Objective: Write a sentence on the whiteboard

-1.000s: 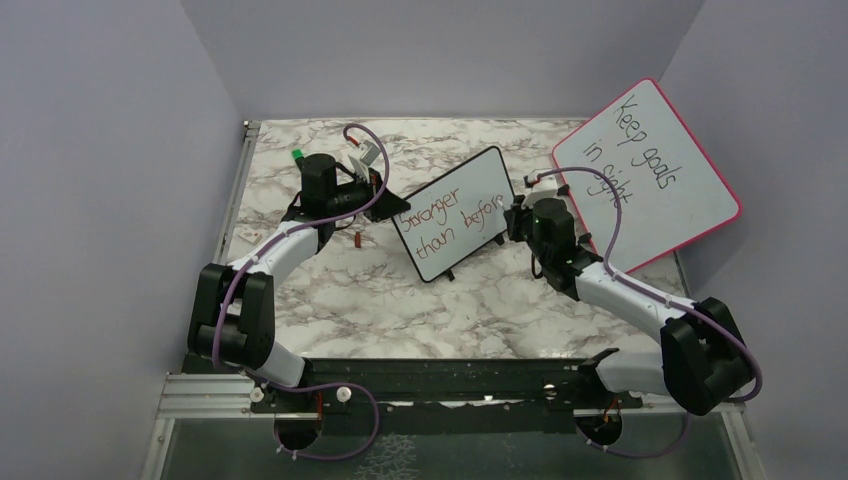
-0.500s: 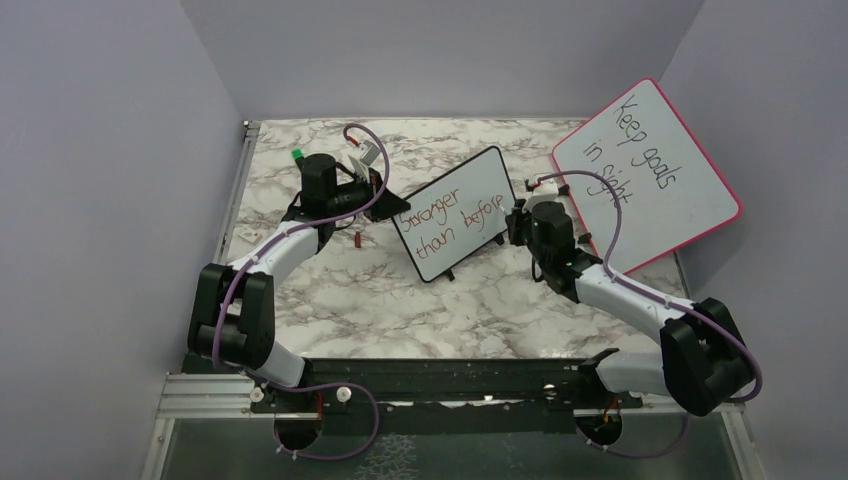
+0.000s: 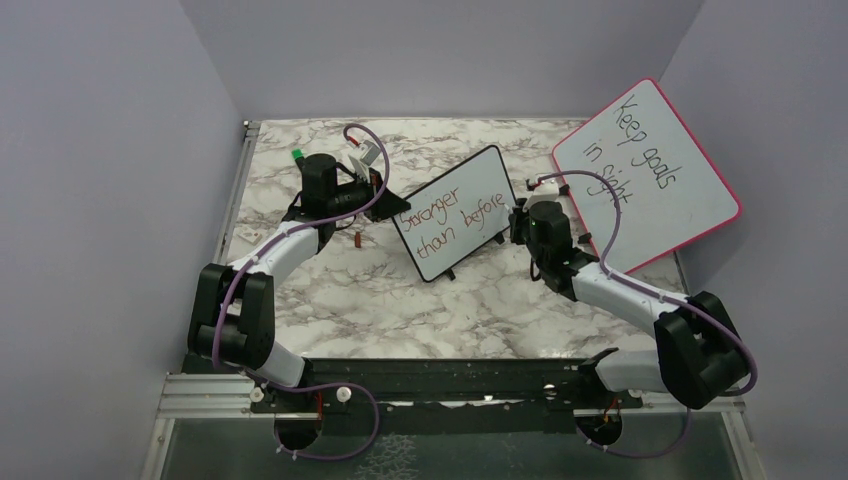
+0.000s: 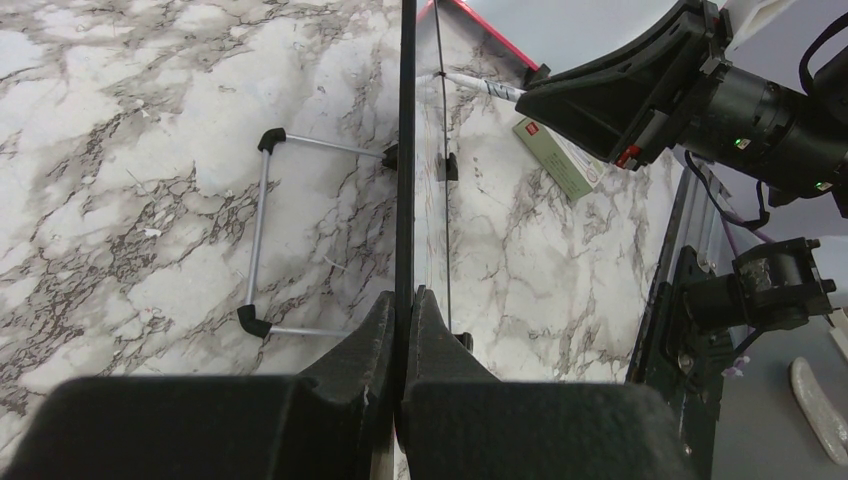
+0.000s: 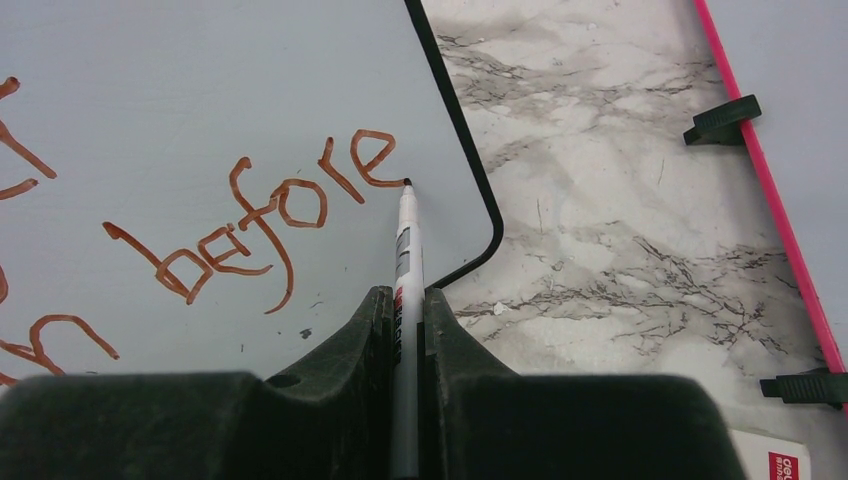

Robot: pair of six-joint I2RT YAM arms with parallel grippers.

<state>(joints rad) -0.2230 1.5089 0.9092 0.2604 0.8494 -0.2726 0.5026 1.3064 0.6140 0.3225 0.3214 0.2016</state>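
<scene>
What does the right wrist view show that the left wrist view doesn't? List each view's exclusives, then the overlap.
Only the right wrist: the whiteboard's writing face with the sentence ending in "before", and the marker, held in the right gripper, its tip at the final "e".
Only the left wrist: the left gripper clamped on the board seen edge-on, its wire stand, and a green box on the table.
Both: the marble table, the board's black frame and the pink-framed board's edge.

Boards: two, the whiteboard and a pink-framed board right of it
Markers: one marker
Grippers: two, left gripper and right gripper
</scene>
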